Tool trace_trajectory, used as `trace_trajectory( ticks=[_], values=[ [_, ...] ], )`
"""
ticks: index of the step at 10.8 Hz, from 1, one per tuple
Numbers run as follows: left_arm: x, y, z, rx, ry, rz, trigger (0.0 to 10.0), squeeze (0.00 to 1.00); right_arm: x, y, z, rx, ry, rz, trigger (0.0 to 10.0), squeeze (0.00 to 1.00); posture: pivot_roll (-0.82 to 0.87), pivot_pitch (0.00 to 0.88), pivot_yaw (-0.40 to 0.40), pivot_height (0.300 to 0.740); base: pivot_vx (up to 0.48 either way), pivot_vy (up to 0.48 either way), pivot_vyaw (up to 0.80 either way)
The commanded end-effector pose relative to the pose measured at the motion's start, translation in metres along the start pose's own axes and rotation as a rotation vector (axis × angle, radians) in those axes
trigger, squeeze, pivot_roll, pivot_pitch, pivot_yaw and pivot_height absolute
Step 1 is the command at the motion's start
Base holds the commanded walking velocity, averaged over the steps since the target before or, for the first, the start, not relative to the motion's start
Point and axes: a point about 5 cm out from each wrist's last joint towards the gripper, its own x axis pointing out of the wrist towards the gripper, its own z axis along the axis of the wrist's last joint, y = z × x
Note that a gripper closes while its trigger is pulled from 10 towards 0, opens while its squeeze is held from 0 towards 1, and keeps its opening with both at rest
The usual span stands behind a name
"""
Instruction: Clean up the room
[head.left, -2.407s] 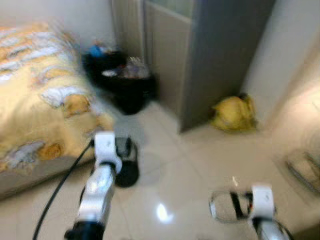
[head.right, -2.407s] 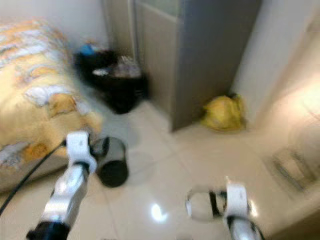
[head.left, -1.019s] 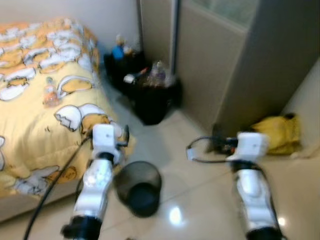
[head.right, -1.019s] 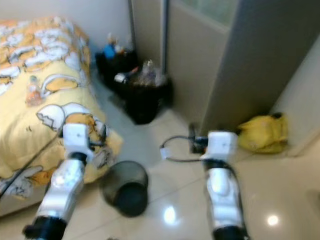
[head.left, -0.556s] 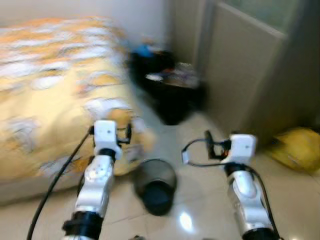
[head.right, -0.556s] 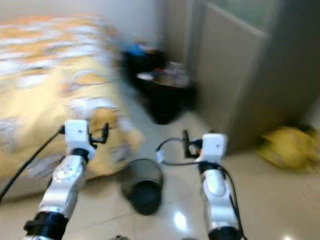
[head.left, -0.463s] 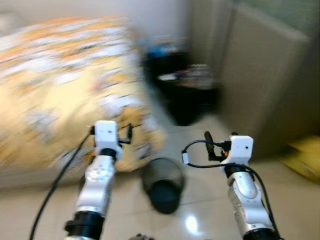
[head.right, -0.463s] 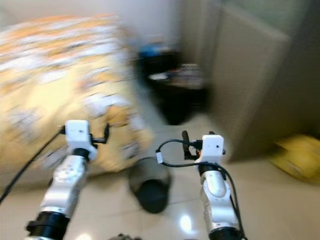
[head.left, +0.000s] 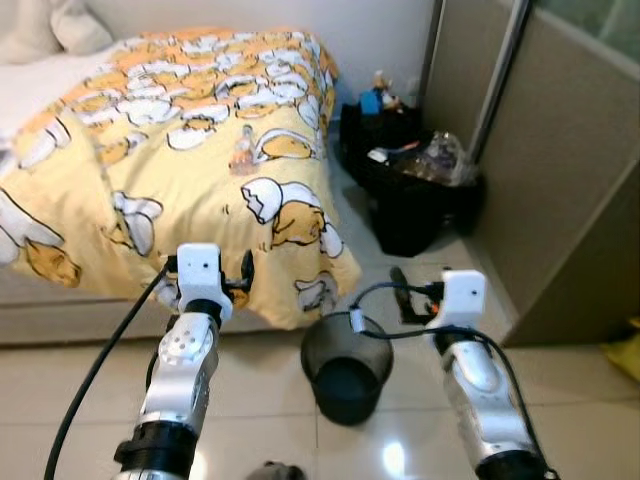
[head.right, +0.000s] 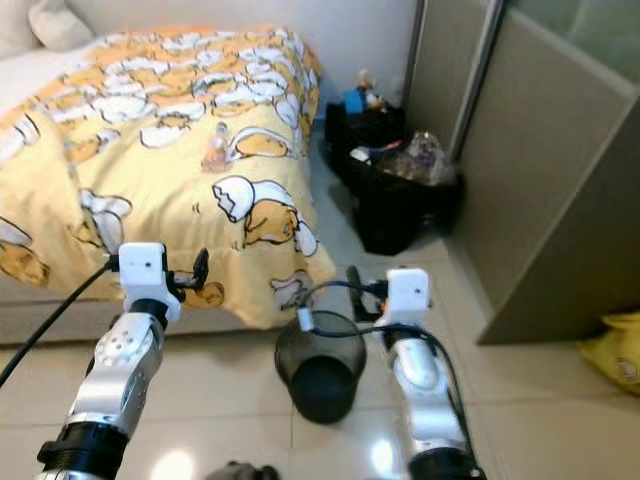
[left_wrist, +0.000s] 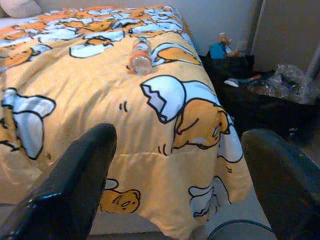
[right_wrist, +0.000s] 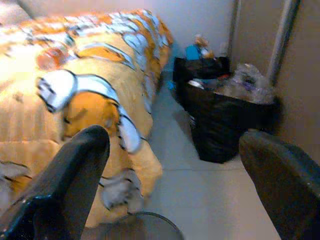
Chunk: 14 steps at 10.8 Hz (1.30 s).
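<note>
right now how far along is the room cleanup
Nothing looks done yet. The plastic bottle lies on the yellow bedspread, and the mesh wastebasket on the floor looks empty. Both the left gripper and right gripper are open and hold nothing. Left: pick up the bottle and bin it.

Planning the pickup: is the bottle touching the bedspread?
Touching. In the left wrist view the bottle lies flat on the bedspread, no gap beneath it.

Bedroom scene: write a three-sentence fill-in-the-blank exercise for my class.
1. The plastic bottle lies on the ___ duvet.
2. The mesh wastebasket stands on the ___, between the two arms.
3. The left gripper's two fingers are ___.

Missing words: yellow; floor; open
</note>
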Motion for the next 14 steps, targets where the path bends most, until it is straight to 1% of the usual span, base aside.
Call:
trace_trajectory(
  ticks=[1, 2, 3, 4, 5, 6, 7, 8, 10, 11, 12, 14],
  values=[
    [0.000, 0.005, -0.004, 0.012, 0.022, 0.009, 10.0, 0.00, -0.002, -0.001, -0.008, 0.009, 0.041, 0.002, 10.0, 0.00, -0.16, 0.000, 0.032, 0.740, 0.000, 0.480, 0.00],
    [0.000, 0.006, -0.005, 0.002, 0.026, 0.011, 10.0, 0.00, -0.002, -0.002, -0.009, 0.006, 0.047, -0.001, 10.0, 0.00, -0.16, 0.000, 0.032, 0.740, 0.000, 0.480, 0.00],
    [-0.001, -0.002, -0.001, 0.010, 0.006, -0.013, 10.0, 0.00, -0.005, -0.010, -0.010, 0.013, 0.056, -0.026, 10.0, 0.00, -0.16, 0.000, 0.048, 0.740, 0.000, 0.480, 0.00],
    [-0.001, -0.015, -0.003, 0.009, 0.013, -0.039, 10.0, 0.00, -0.008, -0.023, -0.014, -0.006, 0.069, -0.059, 10.0, 0.00, -0.18, 0.000, 0.046, 0.740, 0.000, 0.480, 0.00],
    [-0.001, -0.016, -0.004, 0.001, 0.020, -0.044, 10.0, 0.00, -0.009, -0.027, -0.014, 0.013, 0.071, -0.089, 10.0, 0.00, -0.20, 0.000, 0.069, 0.740, 0.000, 0.480, 0.00],
    [0.001, -0.021, -0.003, -0.029, 0.027, -0.052, 10.0, 0.00, -0.011, -0.030, -0.010, 0.020, 0.048, -0.115, 10.0, 0.00, -0.23, 0.000, 0.088, 0.740, 0.000, 0.480, 0.00],
    [0.000, -0.030, -0.004, -0.039, 0.033, -0.072, 10.0, 0.00, -0.013, -0.036, -0.007, 0.005, 0.035, -0.125, 10.0, 0.00, -0.26, 0.000, 0.103, 0.740, 0.000, 0.469, 0.00],
    [-0.002, -0.040, -0.005, -0.050, 0.039, -0.082, 10.0, 0.00, -0.013, -0.048, -0.003, -0.005, 0.031, -0.146, 10.0, 0.00, -0.26, 0.000, 0.095, 0.740, 0.000, 0.000, 0.00],
    [-0.002, -0.039, -0.006, -0.065, 0.039, -0.047, 10.0, 0.00, -0.003, -0.061, 0.009, -0.024, 0.022, -0.160, 10.0, 0.00, -0.24, 0.000, 0.064, 0.740, 0.000, 0.000, 0.00],
    [-0.004, -0.041, -0.008, -0.051, 0.035, -0.044, 10.0, 0.00, 0.004, -0.063, 0.013, -0.042, 0.029, -0.133, 10.0, 0.00, -0.23, 0.000, 0.049, 0.740, 0.000, 0.000, 0.00],
    [-0.007, -0.044, -0.011, -0.056, 0.042, -0.049, 10.0, 0.00, 0.005, -0.065, 0.015, -0.045, 0.032, -0.130, 10.0, 0.00, -0.24, 0.000, 0.037, 0.740, 0.000, 0.000, 0.00],
    [-0.010, -0.049, -0.017, -0.065, 0.055, -0.053, 10.0, 0.00, 0.003, -0.065, 0.012, -0.049, 0.046, -0.127, 10.0, 0.00, -0.24, 0.000, 0.032, 0.740, 0.000, 0.000, 0.00]
  ],
)
